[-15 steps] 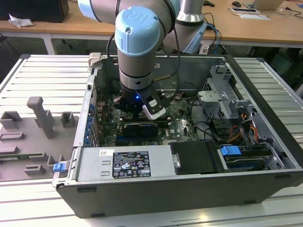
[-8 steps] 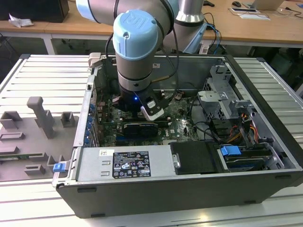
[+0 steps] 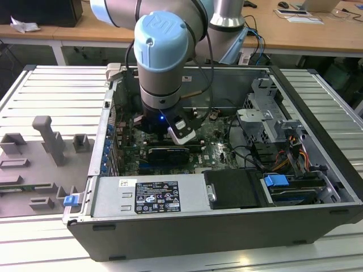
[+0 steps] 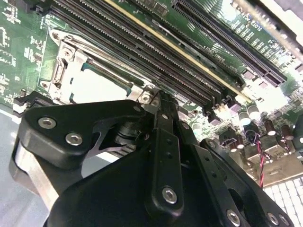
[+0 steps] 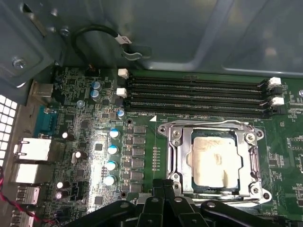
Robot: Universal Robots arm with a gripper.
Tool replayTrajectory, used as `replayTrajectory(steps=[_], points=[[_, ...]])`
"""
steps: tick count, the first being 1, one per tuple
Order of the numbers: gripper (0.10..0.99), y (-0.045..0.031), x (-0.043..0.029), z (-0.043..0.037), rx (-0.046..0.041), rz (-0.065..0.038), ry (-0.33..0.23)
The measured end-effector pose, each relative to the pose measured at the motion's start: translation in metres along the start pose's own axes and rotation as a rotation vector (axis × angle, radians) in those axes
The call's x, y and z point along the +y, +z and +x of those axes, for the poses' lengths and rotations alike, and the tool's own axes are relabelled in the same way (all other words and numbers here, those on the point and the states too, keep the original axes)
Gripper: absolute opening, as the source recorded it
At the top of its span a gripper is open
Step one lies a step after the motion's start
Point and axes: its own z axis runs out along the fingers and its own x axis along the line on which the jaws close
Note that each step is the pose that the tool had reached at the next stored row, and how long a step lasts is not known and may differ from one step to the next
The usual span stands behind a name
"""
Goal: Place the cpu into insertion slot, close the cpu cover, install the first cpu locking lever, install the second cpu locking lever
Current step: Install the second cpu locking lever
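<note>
A ribbed metal counter (image 3: 51, 85) carries an open computer case (image 3: 227, 226), with wooden desks behind it, and I reach down into that case over the green board (image 5: 85, 94). My landmark is the slot (image 5: 173, 142), the silver-rimmed socket beside the long black memory slots (image 5: 194, 92). The cpu (image 5: 214, 161) already lies flat inside the slot, pale metal top facing up, square to the rim. The cover (image 5: 250, 156) is down around it, its frame bordering the chip on all sides and the chip showing through the window; in the second wrist view the same cover (image 4: 64, 71) lies flat against the socket. My jaws (image 5: 163, 187) hang just at the slot's edge, on a side next to memory slots, their tips drawn together with no gap I can see, clenched on nothing. I judge the cpu light, stiff and fragile underneath, best taken by its edges and never pressed on its top. The cover looks thin, springy sheet metal, safest pushed on its frame. Being square, the cpu has no long axis; its sides run parallel with the memory slots. I cannot make out the locking levers clearly.
</note>
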Motion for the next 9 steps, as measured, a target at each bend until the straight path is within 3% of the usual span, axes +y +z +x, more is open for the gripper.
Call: replayTrajectory(steps=[9], points=[[0.106,-0.0051,0.0016,0.0004,-0.0011,0.0,0.0]])
